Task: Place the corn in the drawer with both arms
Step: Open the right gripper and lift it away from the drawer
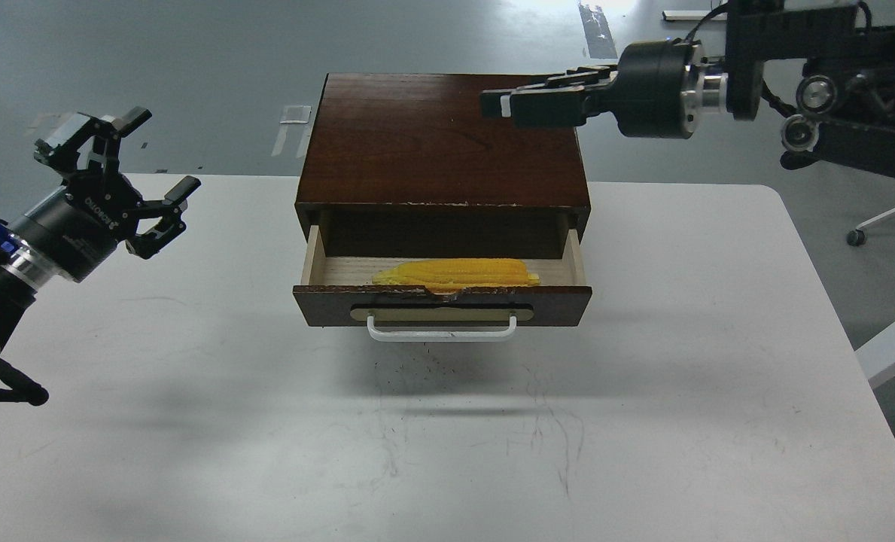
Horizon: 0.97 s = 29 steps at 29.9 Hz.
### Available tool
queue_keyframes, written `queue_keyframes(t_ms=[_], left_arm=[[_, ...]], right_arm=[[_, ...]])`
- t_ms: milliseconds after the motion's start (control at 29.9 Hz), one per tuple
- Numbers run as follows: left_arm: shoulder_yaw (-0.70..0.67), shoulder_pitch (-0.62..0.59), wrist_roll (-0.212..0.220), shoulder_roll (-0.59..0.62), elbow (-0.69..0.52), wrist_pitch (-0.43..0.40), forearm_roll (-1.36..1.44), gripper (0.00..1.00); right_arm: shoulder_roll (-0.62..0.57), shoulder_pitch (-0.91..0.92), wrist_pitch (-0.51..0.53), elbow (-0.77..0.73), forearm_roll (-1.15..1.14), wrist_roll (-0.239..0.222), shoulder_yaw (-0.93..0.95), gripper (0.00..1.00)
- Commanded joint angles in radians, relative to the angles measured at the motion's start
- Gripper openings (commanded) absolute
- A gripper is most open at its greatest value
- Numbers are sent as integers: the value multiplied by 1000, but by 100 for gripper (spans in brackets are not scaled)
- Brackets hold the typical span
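The left gripper (140, 162) is raised at the left edge, its fingers spread wide and empty. The right gripper (496, 104) reaches in horizontally from the right, fingers pressed together and pointing left.

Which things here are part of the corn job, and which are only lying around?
Job: corn, lying in the open drawer; left tool, open; right tool, fingers together.
Lying about: white table; tape strips on the floor.
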Motion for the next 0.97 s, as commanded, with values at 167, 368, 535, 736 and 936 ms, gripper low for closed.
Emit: queue_keyframes(t_ms=[167,368,535,736,936], left_arm=[[0,0,0,-31,3,0,2,99],[-1,3,0,-53,5,0,5,99],[-1,6,0,-65,8,0,17,99],[-1,17,0,-73,9,0,17,99],[-1,18,0,-79,9,0,25,99]], right_arm=[[-126,-546,-12,-48,291,0,448,97],[-70,-859,-12,-108,520,0,700,97],[15,-959,-14,-183,568,0,751,98],[64,-999,-12,-216,566,0,743,100],[71,-1028,-8,-214,565,0,740,100]])
